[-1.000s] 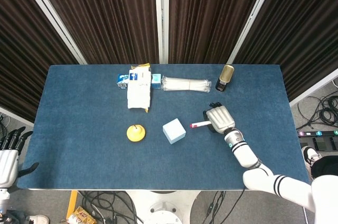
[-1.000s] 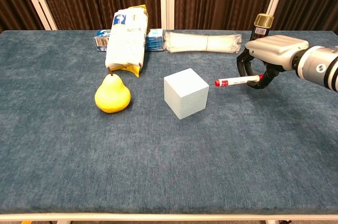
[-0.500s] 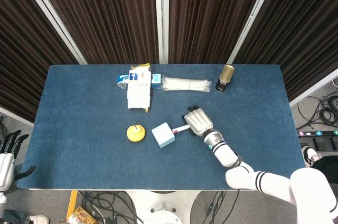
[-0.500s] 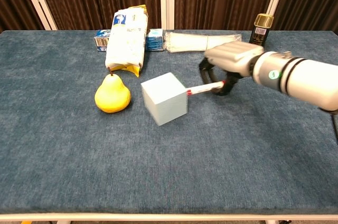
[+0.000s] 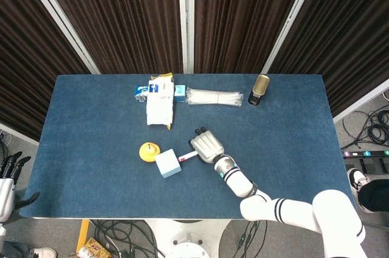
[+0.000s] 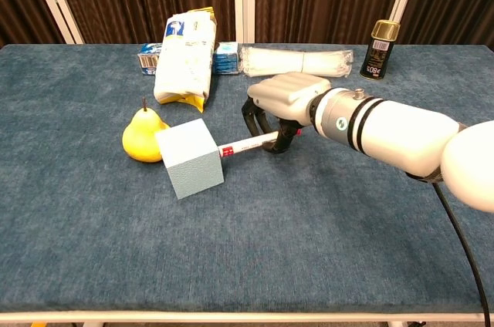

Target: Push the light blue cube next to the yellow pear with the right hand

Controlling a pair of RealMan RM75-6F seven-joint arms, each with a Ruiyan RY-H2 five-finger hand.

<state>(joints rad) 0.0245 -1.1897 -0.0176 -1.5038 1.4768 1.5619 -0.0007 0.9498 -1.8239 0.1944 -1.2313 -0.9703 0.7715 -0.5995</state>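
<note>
Right hand (image 6: 279, 103) of mine is curled around a thin white stick (image 6: 248, 144) with a red band near its tip, and that tip is against the right face of the light blue cube (image 6: 189, 158). Some small print runs along the stick, but I cannot read it. My right arm reaches in from the right side of the blue surface (image 6: 309, 250), low over the cloth.

At the near left edge of the head view, off the surface, my left hand (image 5: 6, 180) hangs with its dark fingers apart and nothing in them.

Just left of the stick's tip, the light blue cube sits turned at an angle, its far-left corner touching the yellow pear (image 6: 141, 136). The pear stands upright with its stem up, partly hidden behind the cube in the chest view.

Further back lies a white and blue bag (image 6: 184, 63) with yellow ends; its lettering is too small to read. Behind it rests a blue and white box (image 6: 225, 58), also unreadable. To their right lies a clear-wrapped bundle of white sticks (image 6: 297, 62). At the far right stands a dark can (image 6: 379, 51) with a gold cap; its label print is illegible.
</note>
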